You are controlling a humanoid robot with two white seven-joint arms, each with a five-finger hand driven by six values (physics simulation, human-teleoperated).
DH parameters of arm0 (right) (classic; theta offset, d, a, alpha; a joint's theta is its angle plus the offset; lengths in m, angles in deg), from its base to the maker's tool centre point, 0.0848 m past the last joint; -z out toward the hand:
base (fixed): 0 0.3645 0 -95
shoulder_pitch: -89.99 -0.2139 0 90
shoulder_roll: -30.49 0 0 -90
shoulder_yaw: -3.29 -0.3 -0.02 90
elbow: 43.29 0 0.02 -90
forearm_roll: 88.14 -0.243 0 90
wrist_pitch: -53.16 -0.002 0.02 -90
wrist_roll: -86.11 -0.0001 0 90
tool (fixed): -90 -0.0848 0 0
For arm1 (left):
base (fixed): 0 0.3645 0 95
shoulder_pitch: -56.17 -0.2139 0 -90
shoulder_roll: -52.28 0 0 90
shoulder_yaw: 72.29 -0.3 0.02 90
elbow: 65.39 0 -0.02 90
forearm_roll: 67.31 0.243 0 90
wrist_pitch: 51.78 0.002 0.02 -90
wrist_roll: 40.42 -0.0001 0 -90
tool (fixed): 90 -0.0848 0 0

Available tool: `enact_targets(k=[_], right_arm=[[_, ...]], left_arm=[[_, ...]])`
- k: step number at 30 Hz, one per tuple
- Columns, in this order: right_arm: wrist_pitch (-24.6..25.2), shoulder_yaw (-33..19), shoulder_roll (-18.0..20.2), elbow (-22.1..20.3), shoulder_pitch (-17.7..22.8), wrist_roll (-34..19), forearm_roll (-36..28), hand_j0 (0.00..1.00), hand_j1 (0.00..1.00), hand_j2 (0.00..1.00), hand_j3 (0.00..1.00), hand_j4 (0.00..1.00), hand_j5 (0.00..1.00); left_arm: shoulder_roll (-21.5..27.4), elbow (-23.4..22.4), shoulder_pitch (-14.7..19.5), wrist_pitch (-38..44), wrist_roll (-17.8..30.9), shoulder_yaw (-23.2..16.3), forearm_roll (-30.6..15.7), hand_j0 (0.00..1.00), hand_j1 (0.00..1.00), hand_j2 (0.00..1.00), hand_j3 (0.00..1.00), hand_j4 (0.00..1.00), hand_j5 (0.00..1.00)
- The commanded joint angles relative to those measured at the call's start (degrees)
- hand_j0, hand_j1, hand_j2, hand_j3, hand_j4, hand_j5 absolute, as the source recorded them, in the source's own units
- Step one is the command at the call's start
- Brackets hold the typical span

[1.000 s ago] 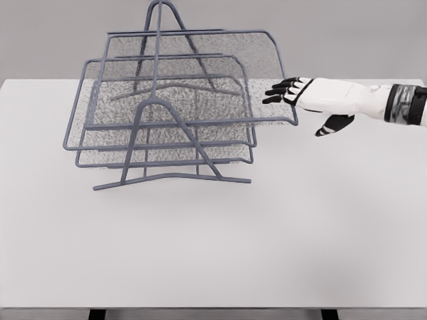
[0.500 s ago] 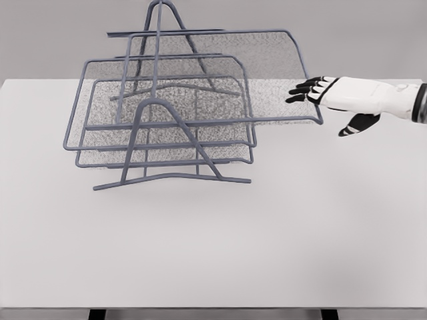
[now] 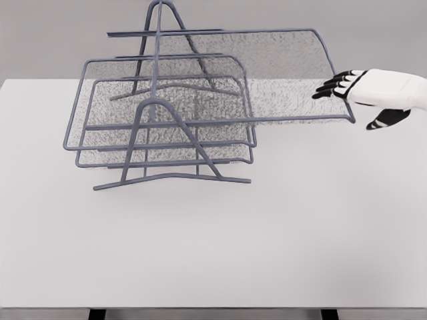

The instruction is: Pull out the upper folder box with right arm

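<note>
The white right hand (image 3: 363, 90), dark fingers hooked on the upper grey wire-mesh folder box (image 3: 280, 73) drawn far out rightward, could be slipped off or the tray tipped from its rack (image 3: 157, 143).

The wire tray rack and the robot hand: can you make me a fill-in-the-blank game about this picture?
1. The rack stands on a table whose colour is ____.
2. The tray that sticks out farthest to the right is the ____ tray.
3. The right robot hand is at that tray's ____ end.
4. The rack holds ____ trays in all.

Missing words: white; top; right; three
</note>
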Motion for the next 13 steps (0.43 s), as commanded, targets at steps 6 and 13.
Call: enact_targets(k=[6, 13], right_arm=[[0.07, -1.37, 6.28, -5.67, 1.23, 0.01, -4.35, 1.0, 1.0, 1.0, 1.0, 1.0, 1.0], [0.07, -1.37, 9.71, -8.57, 2.02, 0.01, -7.51, 1.0, 1.0, 1.0, 1.0, 1.0, 1.0]], left_arm=[[0.0, 0.02, 0.0, 0.0, 0.01, 0.02, -0.02, 1.0, 1.0, 1.0, 1.0, 1.0, 1.0], [0.0, 0.02, 0.0, 0.0, 0.01, 0.02, -0.02, 1.0, 1.0, 1.0, 1.0, 1.0, 1.0]])
